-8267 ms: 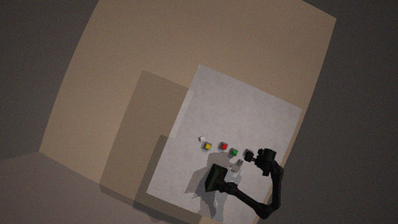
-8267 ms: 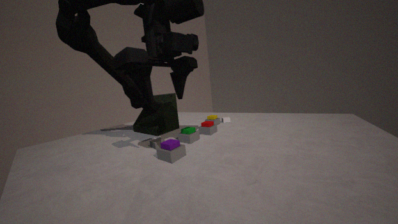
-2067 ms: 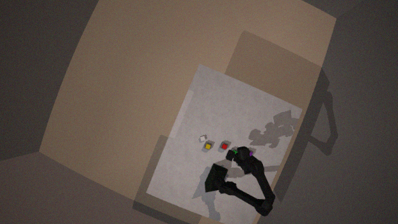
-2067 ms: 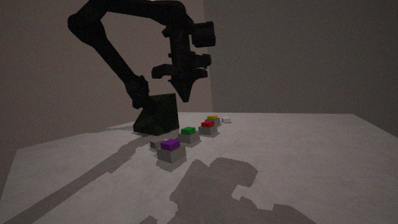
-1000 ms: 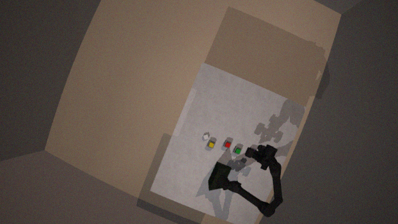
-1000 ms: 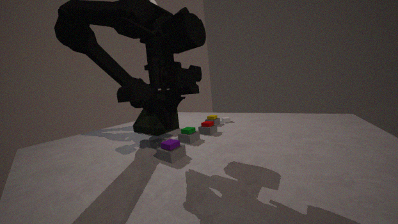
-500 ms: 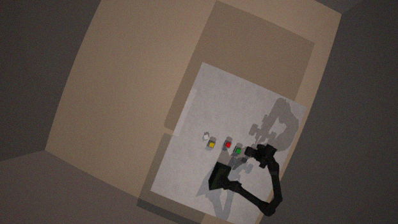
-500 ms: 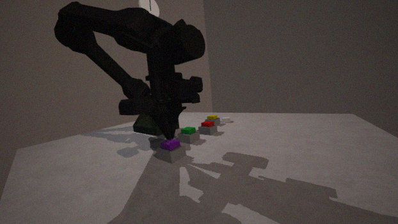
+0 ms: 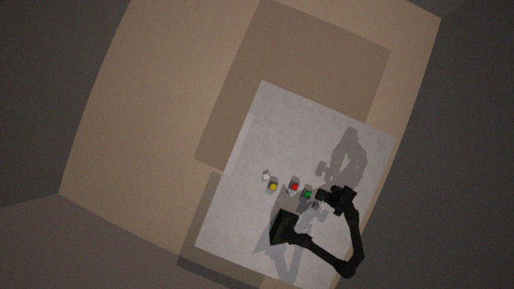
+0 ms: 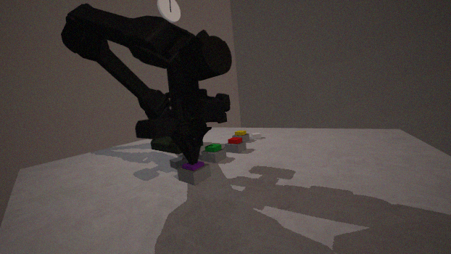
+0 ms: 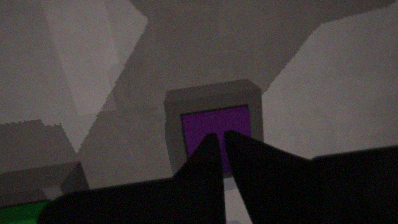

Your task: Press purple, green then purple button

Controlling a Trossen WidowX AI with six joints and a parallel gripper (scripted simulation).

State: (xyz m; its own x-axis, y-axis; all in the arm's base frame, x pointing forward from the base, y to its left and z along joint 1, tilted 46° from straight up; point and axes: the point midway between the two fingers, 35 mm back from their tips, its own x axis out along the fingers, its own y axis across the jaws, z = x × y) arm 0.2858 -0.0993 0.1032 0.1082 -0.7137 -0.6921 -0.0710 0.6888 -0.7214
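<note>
The purple button (image 10: 191, 167) (image 11: 215, 120) sits in its grey housing, with its cap low and about level with the housing rim. My gripper (image 10: 193, 162) (image 11: 220, 140) is shut and empty, pointing down with its fingertips on the purple cap. The arm hides the purple button in the top view. The green button (image 9: 307, 194) (image 10: 213, 147) (image 11: 22, 214) stands beside it, cap raised, with no finger on it.
The red button (image 9: 294, 187) (image 10: 235, 140) and the yellow button (image 9: 273, 187) (image 10: 241, 133) stand beyond the green one. A white block (image 9: 266, 176) (image 10: 256, 136) lies by the yellow button. A grey block (image 9: 315, 206) (image 10: 176, 162) lies close to the purple and green housings.
</note>
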